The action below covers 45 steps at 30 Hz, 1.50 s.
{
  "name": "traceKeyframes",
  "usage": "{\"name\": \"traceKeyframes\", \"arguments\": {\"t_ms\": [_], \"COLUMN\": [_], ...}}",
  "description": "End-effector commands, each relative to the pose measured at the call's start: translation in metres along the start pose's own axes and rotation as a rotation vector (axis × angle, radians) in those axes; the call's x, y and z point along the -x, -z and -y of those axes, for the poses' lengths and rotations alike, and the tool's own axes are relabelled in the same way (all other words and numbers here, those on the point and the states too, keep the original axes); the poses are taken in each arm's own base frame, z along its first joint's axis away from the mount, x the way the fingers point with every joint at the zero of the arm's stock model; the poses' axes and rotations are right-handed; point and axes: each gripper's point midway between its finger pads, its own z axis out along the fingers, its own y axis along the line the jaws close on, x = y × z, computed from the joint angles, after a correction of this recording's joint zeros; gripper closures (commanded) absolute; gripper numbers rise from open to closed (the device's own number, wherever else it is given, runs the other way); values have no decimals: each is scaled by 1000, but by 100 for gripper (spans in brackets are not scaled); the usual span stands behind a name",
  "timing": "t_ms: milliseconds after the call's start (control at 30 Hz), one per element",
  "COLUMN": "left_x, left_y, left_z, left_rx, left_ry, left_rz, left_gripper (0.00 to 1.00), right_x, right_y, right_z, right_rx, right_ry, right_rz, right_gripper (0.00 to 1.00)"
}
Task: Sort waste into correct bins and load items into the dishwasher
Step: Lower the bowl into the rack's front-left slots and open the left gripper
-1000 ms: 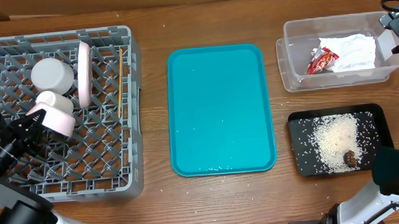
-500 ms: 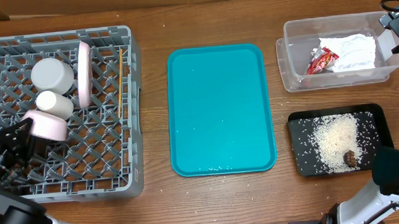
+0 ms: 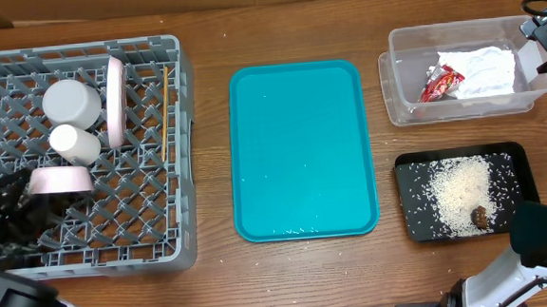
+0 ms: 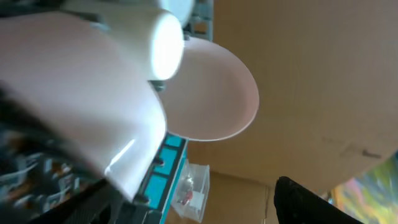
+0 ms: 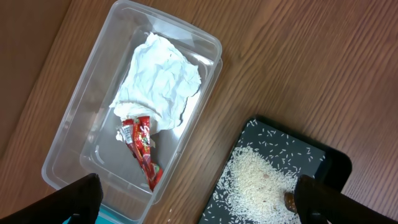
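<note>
left gripper (image 3: 15,198) hangs over the near-left of the dish rack (image 3: 77,49), fingers spread, just left of a small bowl (image 3: 61,179) lying in it. right gripper (image 5: 198,184) gapes wide, holding nothing. wrapper (image 3: 438,84) and napkin (image 3: 485,68) lie in the clear tub (image 3: 396,100); rice (image 3: 461,188) on the black tray (image 3: 523,157).

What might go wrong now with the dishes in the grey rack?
1. The small bowl lies tilted on the grid of the dish rack, right next to the open left gripper. If that arm moves off carelessly, a finger might catch the bowl and flip it.
2. The large plate stands on its edge. A bump to the rack might tip it onto the chopsticks.
</note>
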Motion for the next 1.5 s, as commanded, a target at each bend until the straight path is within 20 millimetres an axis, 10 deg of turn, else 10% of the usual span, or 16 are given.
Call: {"name": "traceKeyframes", "arguments": {"t_ms": [0, 233, 267, 333, 667, 1100, 1467], "left_x": [10, -2, -5, -8, 2, 23, 12], "left_y": [29, 64, 67, 69, 24, -38, 17], "left_z": [-22, -50, -51, -48, 27, -36, -46], "left_rx": [209, 508, 538, 549, 186, 774, 1103], "left_ry": [156, 337, 345, 359, 108, 7, 171], "left_rz": [40, 45, 39, 28, -3, 18, 141], "left_gripper": [23, 31, 39, 96, 96, 96, 96], "right_x": [5, 5, 5, 5, 5, 5, 5], "right_y": [8, 8, 8, 8, 8, 8, 8], "right_z": [1, 1, 1, 1, 1, 1, 1], "right_rx": [10, 10, 10, 10, 10, 10, 10], "right_ry": [-3, -3, -3, -3, -3, -3, -3], "right_rz": [29, 29, 29, 29, 29, 29, 29], "right_gripper": [0, 0, 0, 0, 0, 0, 0]}}
